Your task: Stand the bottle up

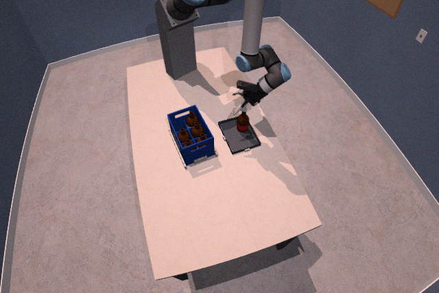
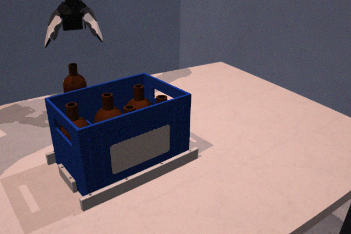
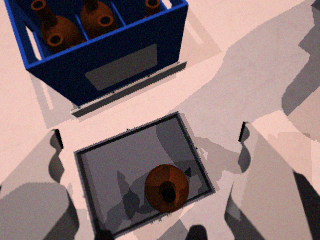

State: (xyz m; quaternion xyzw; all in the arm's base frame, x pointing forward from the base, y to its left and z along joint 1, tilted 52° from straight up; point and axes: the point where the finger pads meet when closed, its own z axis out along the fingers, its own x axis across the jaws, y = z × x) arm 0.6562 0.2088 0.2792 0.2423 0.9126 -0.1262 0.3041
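The brown bottle with a red label (image 1: 243, 123) (image 2: 74, 83) (image 3: 161, 181) stands upright on the dark tray (image 1: 236, 143) (image 3: 106, 169), close to one edge. My gripper (image 1: 234, 103) (image 2: 73, 44) (image 3: 152, 126) is open and empty, its jaws spread wide above the bottle's neck. The fingertips do not touch the bottle. The blue crate (image 1: 199, 154) (image 2: 96, 153) (image 3: 170, 40) stands beside the tray and holds several brown bottles upright. Its corner compartment at the arm-base end, on the side away from the tray, shows no bottle. The crate's floor is hidden.
Light rails (image 2: 139, 177) (image 3: 130, 90) lie along the crate's foot. The arm's grey pedestal (image 1: 180, 49) stands at the far end of the table (image 1: 212, 219). The crate's raised walls and the bottle necks inside it are close to the tray.
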